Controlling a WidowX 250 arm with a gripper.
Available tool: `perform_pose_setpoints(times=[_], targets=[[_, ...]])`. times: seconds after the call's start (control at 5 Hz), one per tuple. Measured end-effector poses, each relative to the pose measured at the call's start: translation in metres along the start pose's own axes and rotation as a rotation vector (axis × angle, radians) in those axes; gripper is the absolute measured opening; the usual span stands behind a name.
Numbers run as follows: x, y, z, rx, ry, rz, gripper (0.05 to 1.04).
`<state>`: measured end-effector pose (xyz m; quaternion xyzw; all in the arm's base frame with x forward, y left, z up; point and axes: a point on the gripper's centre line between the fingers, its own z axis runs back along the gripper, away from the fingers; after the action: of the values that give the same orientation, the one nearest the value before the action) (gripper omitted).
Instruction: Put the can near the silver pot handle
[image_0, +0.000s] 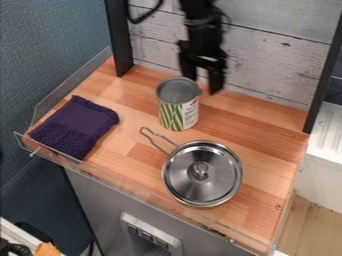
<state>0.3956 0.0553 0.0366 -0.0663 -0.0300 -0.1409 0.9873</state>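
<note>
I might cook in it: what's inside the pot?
The pot has its lid on, a knob on top. The lid covers the inside, so any contents cannot be seen.

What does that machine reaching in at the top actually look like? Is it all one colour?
Yes, the arm looks black throughout, built of chunky, jointed segments. A black cable loops out beside it. The gripper is black too, with two straight, narrow fingers. I can't make out any markings.
</note>
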Motion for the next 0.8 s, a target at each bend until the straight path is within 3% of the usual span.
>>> perform_pose_setpoints(times=[0.2,0.4,0.6,0.8], targets=[[-0.015,0.022,-0.004,0.049,0.082,-0.009,0.999],[-0.022,0.044,0.005,0.093,0.099,0.005,0.999],[-0.023,0.044,0.011,0.094,0.023,0.052,0.999],[-0.019,0.036,0.059,0.168,-0.123,0.091,0.999]])
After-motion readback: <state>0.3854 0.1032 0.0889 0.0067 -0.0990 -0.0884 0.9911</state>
